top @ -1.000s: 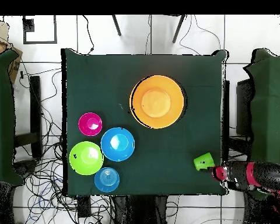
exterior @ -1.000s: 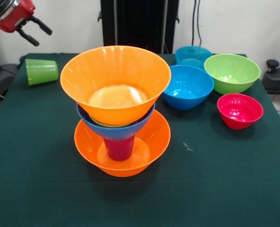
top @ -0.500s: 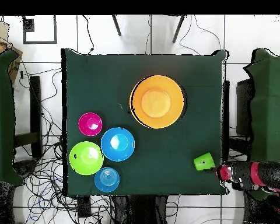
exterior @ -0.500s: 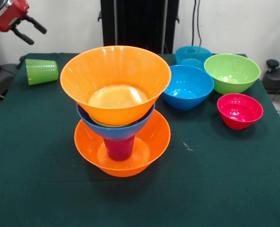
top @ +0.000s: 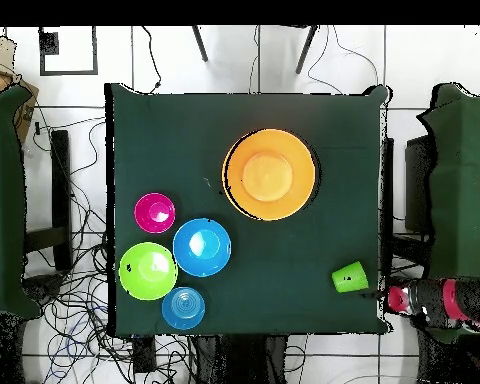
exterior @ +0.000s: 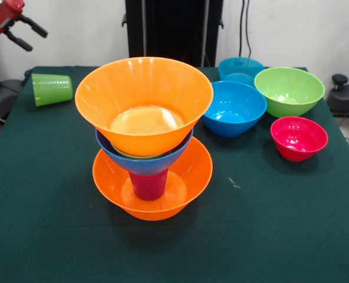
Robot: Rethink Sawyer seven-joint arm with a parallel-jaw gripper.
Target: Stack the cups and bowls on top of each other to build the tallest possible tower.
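Tower [exterior: 144, 138] stands complete so far — orange bowl topmost. Gripper [exterior: 20, 29] sits off the table's corner, jaws spread, holding nothing. Likely next: it draws further away from the table; the tipped green cup [exterior: 51, 89] needs a sideways grasp.

A tall tower [exterior: 148, 141] of shiny plastic stood near the middle of the green table [exterior: 269, 236]. A big orange bowl [exterior: 183, 188] sat at the bottom. A purple-pink cup [exterior: 148, 184] stood inside it, upright. A blue bowl [exterior: 154, 163] rested on the cup, and a second big orange bowl [exterior: 144, 97] sat on top. A light green cup [exterior: 50, 88] lay on its side by one corner. Near another corner sat a blue bowl [exterior: 233, 107], a teal bowl [exterior: 240, 69], a lime green bowl [exterior: 289, 89] and a small red-pink bowl [exterior: 298, 137].
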